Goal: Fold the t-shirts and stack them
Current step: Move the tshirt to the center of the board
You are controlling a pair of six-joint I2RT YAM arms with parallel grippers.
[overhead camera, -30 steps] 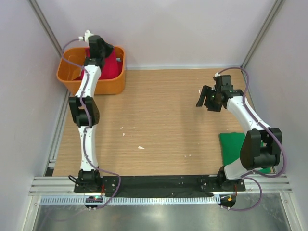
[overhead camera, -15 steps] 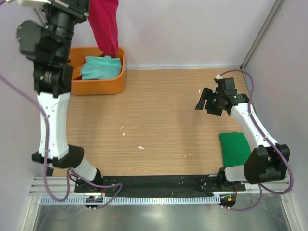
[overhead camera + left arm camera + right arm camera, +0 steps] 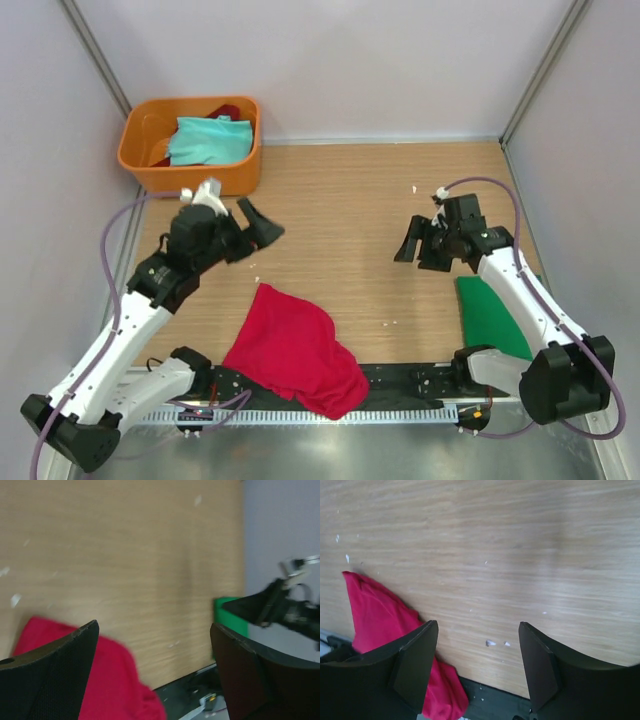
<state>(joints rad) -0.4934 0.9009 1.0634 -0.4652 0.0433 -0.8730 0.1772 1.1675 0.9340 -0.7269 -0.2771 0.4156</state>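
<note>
The red t-shirt (image 3: 295, 350) lies crumpled at the table's near edge, partly over the black base strip; it also shows as red t-shirt (image 3: 107, 680) and red t-shirt (image 3: 382, 622). My left gripper (image 3: 255, 226) hangs open above the wood, up and left of it, with nothing between its fingers (image 3: 52, 680). A dark green t-shirt (image 3: 495, 315) lies folded flat at the near right, seen too as green t-shirt (image 3: 229, 614). The pale teal t-shirt (image 3: 208, 140) sits bunched in the tub. My right gripper (image 3: 412, 245) is open and empty over the table, left of the green one.
The orange plastic tub (image 3: 190, 178) stands in the far left corner. Grey walls close in the left, back and right sides. Small white specks (image 3: 490, 642) dot the wooden table (image 3: 340, 200). The arms' bases and a black strip (image 3: 400, 380) run along the near edge.
My left arm swung down from high over the tub to the table's left-middle and opened. The red t-shirt left its grip and now lies at the near edge. The right arm moved a little toward the near edge.
</note>
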